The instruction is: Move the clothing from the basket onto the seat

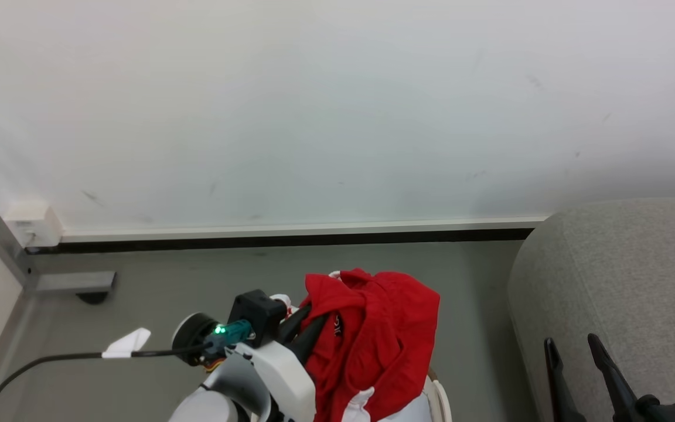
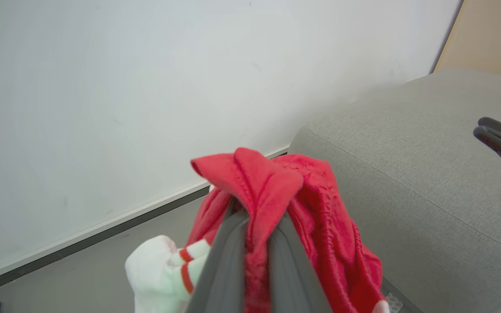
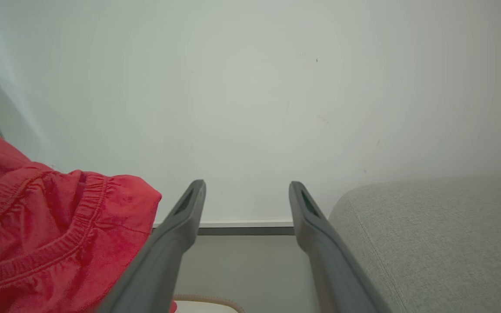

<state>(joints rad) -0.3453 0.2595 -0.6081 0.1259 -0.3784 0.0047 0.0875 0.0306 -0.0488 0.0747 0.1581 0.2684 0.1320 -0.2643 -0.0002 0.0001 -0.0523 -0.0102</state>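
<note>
Your left gripper (image 2: 257, 226) is clamped tight on a fold of the clothing (image 1: 384, 328), and the red bundle hangs from it in the air, a white piece with red stripes (image 2: 159, 269) dangling at its lower side. It sits above the basket (image 3: 215, 300), of which you get little more than a curve of rim at the bottom of the right wrist view. The seat (image 1: 624, 281) is to the right of the bundle, near but not touching it, and the part of it you can see is bare. Your right gripper (image 3: 247, 191) hovers over the seat's front edge with its fingers spread wide and nothing between them.

So the pick looks done and the placing is not: the bundle needs carrying across to the right and letting go over the cushion. Whether anything remains in the basket you cannot tell (the hanging cloth hides its inside).
</note>
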